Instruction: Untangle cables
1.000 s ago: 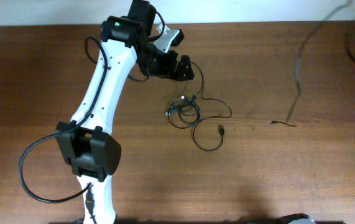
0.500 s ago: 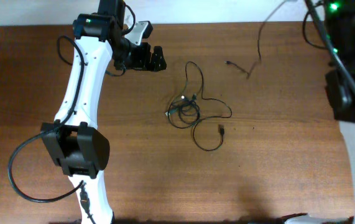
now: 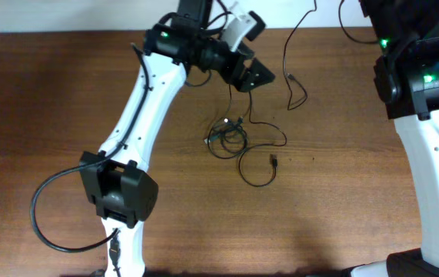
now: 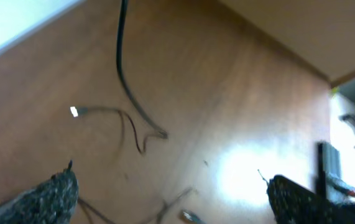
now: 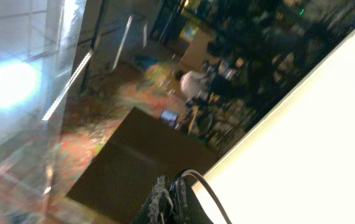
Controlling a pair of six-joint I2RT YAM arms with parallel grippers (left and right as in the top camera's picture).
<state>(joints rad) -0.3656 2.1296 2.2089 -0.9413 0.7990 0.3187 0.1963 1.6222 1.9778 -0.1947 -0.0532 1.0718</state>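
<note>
The knot of thin black cables (image 3: 231,137) is seen mid brown wooden tabletop (image 3: 342,200). A separate dark cable (image 3: 291,73) is pinched in the right claw (image 5: 172,194) and trails far-right of the knot. The left claw (image 4: 171,179) is spread and empty. Fresh snagging could be caused if that cable is dragged across.

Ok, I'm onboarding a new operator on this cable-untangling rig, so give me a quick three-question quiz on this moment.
1. True or false: the left fingers are spread open, holding nothing.
2. The tangled cables lie: A) on the table; B) in the left fingers; C) draped over the right arm.
3. Which arm's fingers pinch the black cable?
Key: 1 true; 2 A; 3 the right fingers, closed on it.
</note>
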